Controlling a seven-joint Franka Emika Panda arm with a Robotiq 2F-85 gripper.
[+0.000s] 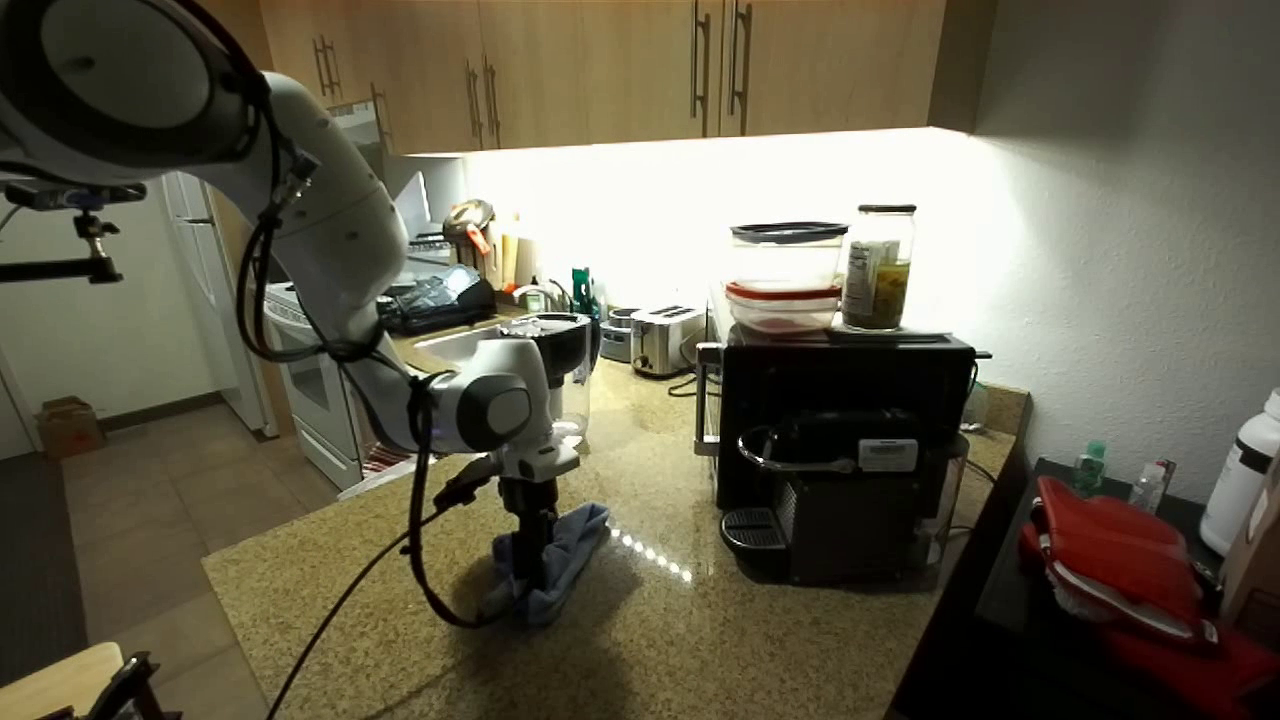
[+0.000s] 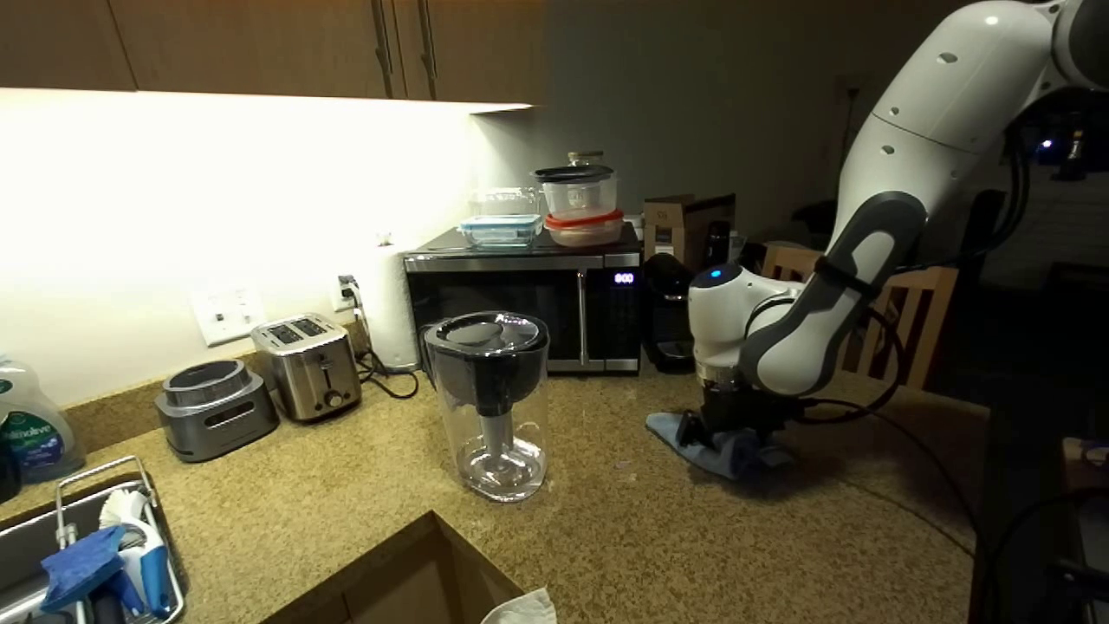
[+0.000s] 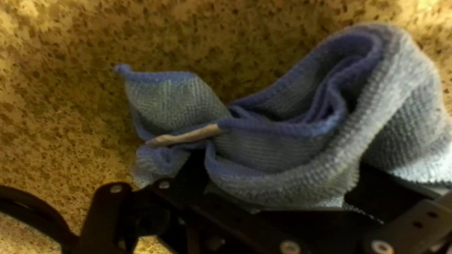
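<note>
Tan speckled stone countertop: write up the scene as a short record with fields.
Surface: tan speckled stone countertop
Gripper: black two-fingered gripper, pointing down, jaws spread open
At the jaws: crumpled blue-grey ribbed cloth, lying on the countertop
Also there: tall clear pitcher with black lid; boxy black-and-silver microwave; shiny steel toaster
On the microwave: stacked clear round tubs
</note>
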